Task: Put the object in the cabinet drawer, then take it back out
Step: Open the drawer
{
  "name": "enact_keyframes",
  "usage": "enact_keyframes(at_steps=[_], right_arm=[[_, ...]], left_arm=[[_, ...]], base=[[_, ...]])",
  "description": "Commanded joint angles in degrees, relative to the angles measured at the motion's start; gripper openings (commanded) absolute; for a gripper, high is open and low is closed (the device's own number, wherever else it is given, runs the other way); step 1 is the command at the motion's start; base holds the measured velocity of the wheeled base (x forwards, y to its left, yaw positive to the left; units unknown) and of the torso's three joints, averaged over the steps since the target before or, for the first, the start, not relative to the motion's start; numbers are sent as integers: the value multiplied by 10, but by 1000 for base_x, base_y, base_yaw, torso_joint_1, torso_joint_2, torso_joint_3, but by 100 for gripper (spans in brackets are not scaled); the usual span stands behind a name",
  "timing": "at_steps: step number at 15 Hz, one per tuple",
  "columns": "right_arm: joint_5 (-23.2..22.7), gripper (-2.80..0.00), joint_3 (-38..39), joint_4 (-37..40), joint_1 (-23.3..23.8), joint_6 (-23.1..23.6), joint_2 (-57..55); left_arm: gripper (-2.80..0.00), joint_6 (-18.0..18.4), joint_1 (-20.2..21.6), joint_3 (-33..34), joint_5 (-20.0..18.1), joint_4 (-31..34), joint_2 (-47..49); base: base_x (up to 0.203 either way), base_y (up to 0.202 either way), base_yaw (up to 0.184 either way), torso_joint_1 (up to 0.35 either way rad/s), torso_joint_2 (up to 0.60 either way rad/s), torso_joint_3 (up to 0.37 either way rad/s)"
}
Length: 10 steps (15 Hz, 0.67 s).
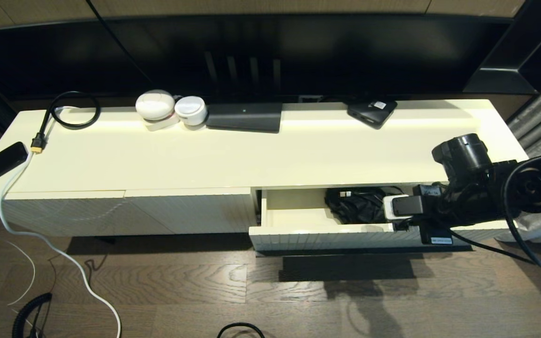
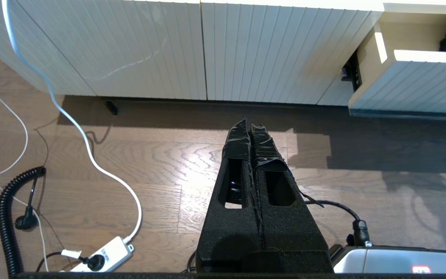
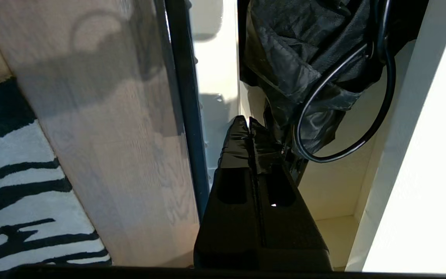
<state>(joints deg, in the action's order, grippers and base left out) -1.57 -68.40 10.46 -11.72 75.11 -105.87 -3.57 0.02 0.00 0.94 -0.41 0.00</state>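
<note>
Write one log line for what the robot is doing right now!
drawer: open | black bag: inside drawer | right hand: shut, at the bag, over the drawer's front edge | left hand: shut, parked above floor

drawer open [image 1: 298,220]: 1 | closed ribbed panels [image 1: 111,211]: 2 | white round devices [image 1: 155,105]: 2

The black right gripper [image 3: 249,123] reaches forward and down, taped fingers pressed together; the black left gripper [image 2: 251,127] (parked) likewise closed.

It was a home living room: a low cream cabinet [image 1: 261,150] under a television [image 1: 270,51], wood floor [image 1: 298,295], striped rug [image 3: 21,193].
</note>
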Motion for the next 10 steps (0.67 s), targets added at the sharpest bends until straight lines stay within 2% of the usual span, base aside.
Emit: enact_keyframes(at_steps=[1, 10], right_arm=[[1, -280, -7, 1, -1, 4, -13], [10, -280, 14, 3, -8, -6, 6]], left_arm=[[-280, 0, 1, 1, 0, 0, 0], [-280, 0, 0, 0, 0, 0, 0]], base=[[0, 0, 0, 0, 0, 0], [0, 0, 0, 0, 0, 0]])
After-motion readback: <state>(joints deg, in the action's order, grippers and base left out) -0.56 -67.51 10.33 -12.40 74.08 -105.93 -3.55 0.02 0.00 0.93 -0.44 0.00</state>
